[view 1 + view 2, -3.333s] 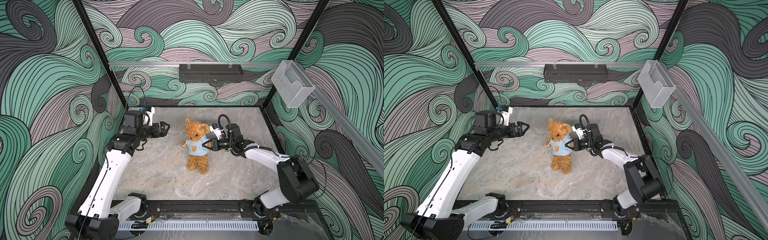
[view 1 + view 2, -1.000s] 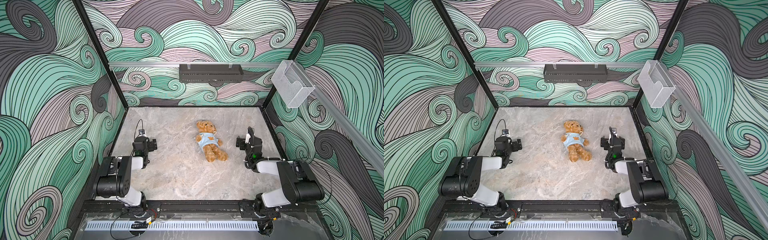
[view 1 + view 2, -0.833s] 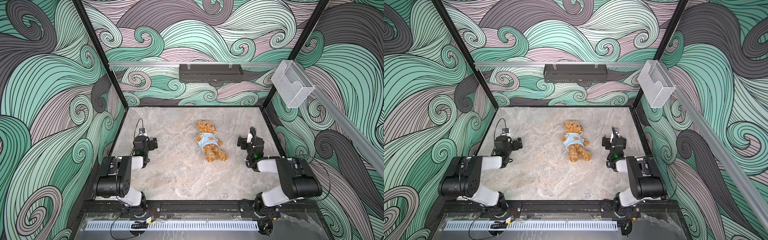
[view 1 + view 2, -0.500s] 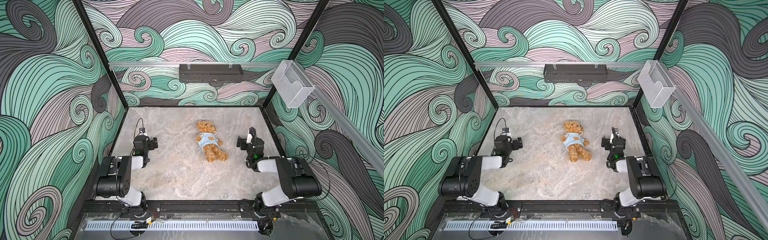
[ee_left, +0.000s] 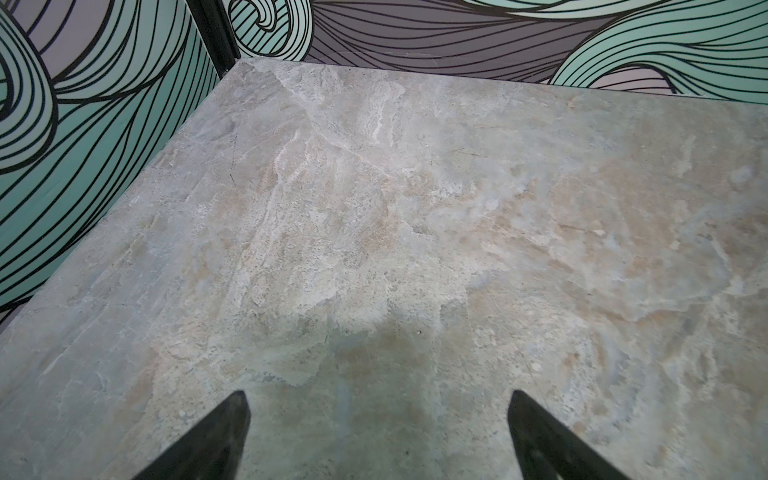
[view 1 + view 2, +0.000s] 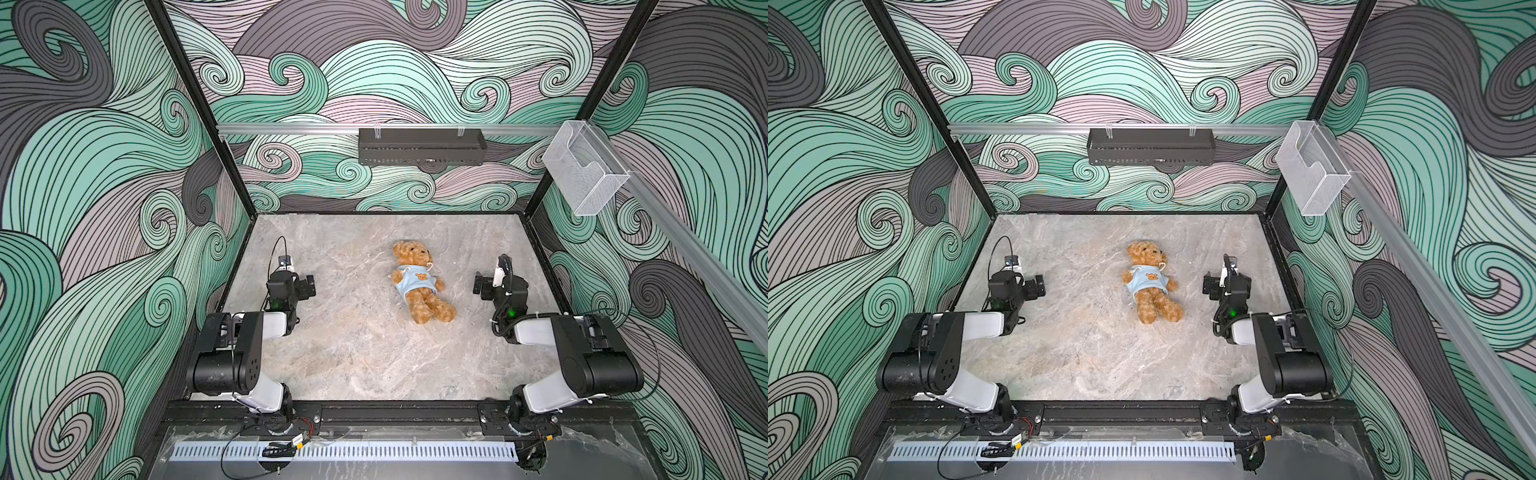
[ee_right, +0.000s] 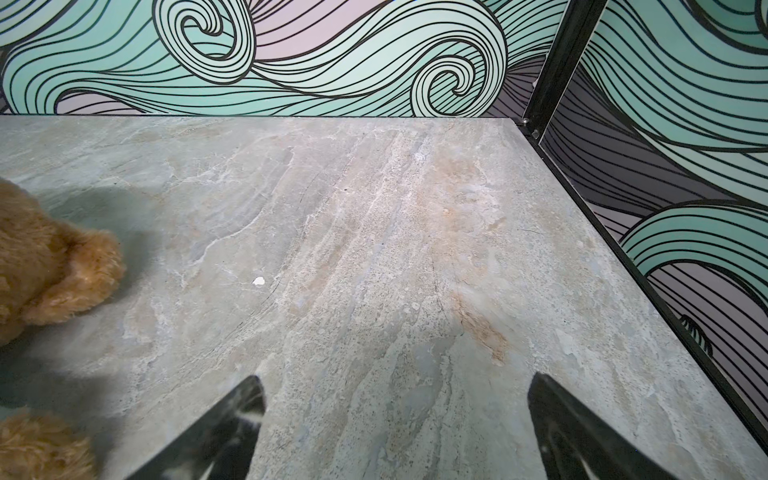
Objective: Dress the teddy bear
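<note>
The teddy bear [image 6: 428, 305] [image 6: 1156, 307] lies on its back in the middle of the marble table, head toward the back wall, wearing a light blue shirt [image 6: 415, 283] with a brown bear-face patch. My left gripper [image 6: 306, 286] [image 6: 1039, 286] rests low to its left, well apart from it. My right gripper [image 6: 480, 286] [image 6: 1210, 286] rests low to its right, also apart. The left wrist view shows the left gripper [image 5: 376, 399] open over bare table. In the right wrist view the right gripper [image 7: 397, 382] is open and empty, with the bear's fur [image 7: 45, 266] at the frame edge.
Both arms are folded back near the front rail. The patterned side walls stand close behind each gripper. A black box [image 6: 422, 146] hangs on the back rail and a white mesh bin [image 6: 584, 170] on the right rail. A small white speck [image 7: 258, 281] lies on the table.
A few seconds ago both arms reached to the bear, which stood upright. Now it lies on its back farther right and both arms are folded back. Over the last second nothing visibly moved.
</note>
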You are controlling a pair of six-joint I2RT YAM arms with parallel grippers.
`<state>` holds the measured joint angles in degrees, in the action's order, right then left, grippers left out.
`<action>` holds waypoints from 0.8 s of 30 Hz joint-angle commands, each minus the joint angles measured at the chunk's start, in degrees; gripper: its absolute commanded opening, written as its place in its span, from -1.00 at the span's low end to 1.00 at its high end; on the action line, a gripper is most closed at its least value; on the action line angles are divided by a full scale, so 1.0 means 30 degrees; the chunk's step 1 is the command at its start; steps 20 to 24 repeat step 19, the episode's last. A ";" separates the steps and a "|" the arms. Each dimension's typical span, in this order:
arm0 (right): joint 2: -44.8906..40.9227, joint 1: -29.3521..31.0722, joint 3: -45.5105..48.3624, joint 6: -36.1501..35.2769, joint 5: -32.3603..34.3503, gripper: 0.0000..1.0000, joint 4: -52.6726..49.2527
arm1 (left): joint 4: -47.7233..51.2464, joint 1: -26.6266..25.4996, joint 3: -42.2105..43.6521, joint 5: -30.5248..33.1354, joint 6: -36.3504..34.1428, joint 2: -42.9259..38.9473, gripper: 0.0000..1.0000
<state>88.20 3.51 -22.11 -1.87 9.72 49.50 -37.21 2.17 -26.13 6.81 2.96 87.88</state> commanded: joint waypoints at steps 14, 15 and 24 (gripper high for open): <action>-0.0019 -0.0104 -0.0187 0.0008 -0.0257 0.98 0.0046 | -0.0066 0.0126 -0.0474 -0.0275 -0.0253 -0.0153 0.97; -0.0016 -0.0101 -0.0174 0.0010 -0.0279 0.98 0.0063 | -0.0072 0.0115 -0.0482 -0.0250 -0.0226 -0.0150 0.97; -0.0118 -0.0107 -0.0045 0.0008 -0.0293 0.98 0.0189 | -0.0070 0.0120 -0.0457 -0.0250 -0.0226 -0.0142 0.97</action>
